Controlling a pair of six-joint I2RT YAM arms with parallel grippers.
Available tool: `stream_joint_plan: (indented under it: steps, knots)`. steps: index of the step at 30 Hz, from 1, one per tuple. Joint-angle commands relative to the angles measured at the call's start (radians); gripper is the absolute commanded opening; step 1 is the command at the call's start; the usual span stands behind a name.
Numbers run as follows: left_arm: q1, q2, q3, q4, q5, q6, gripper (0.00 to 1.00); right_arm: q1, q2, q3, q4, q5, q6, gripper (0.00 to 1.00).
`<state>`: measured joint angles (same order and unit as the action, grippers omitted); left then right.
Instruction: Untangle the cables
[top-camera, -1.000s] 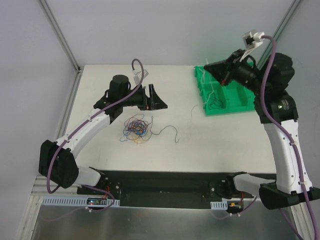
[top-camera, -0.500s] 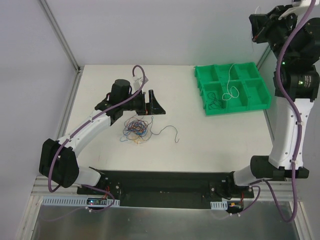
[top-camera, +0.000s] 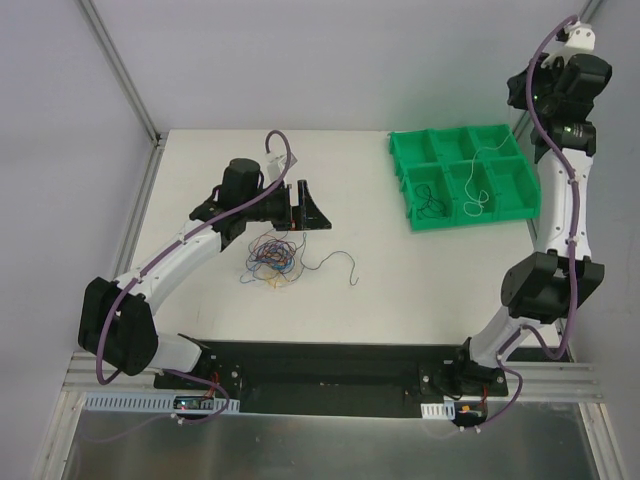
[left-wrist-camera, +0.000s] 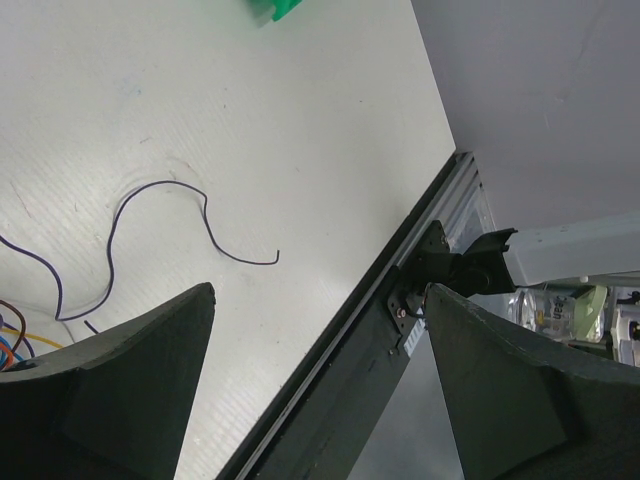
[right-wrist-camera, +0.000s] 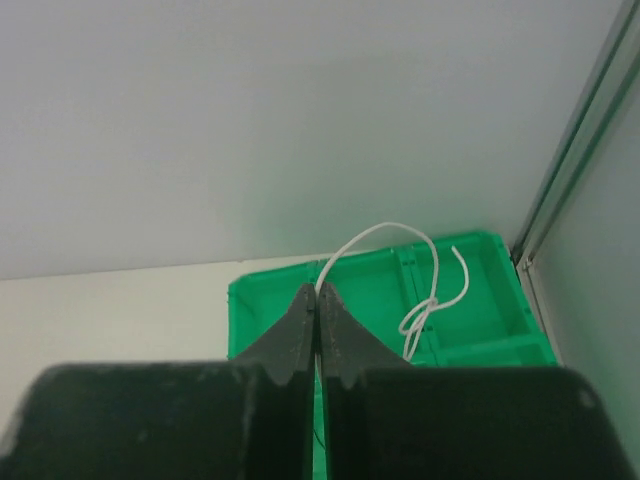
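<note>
The cables lie as a tangle (top-camera: 272, 255) of thin blue, red and orange wires on the white table, with one dark wire (top-camera: 338, 262) trailing off to the right. My left gripper (top-camera: 300, 206) hovers just behind the tangle, open and empty. In the left wrist view the gripper (left-wrist-camera: 320, 290) spans the table's front edge, with the dark wire (left-wrist-camera: 160, 215) ahead of it. My right gripper (top-camera: 520, 95) is raised high over the green bin (top-camera: 400, 165). In the right wrist view it (right-wrist-camera: 318, 290) is shut on a white cable (right-wrist-camera: 400, 232), which hangs knotted into the bin (right-wrist-camera: 490, 300).
The white cable (top-camera: 478, 185) dangles into a middle compartment of the bin. A thin black wire (top-camera: 430, 200) lies in the front left compartment. An aluminium frame post (top-camera: 120, 70) runs along the table's left side, and a black rail (left-wrist-camera: 350, 380) borders the near edge.
The right arm has swung back to the far right, holding the white cable above the bin. The left gripper has stayed put and opened slightly.
</note>
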<state>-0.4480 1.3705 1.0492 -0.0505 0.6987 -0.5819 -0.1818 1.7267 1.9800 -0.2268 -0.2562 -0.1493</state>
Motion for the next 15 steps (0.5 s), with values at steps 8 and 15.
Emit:
stream_joint_plan:
  steps: [8,15]
  knots:
    - [0.000,-0.047,0.005,-0.009,-0.008,0.033,0.85,-0.010,-0.018,-0.189,0.127,-0.034,0.056,0.00]
    - [0.008,-0.060,0.017,-0.043,-0.004,0.031,0.85,-0.010,-0.023,-0.423,0.210,-0.032,0.063,0.00]
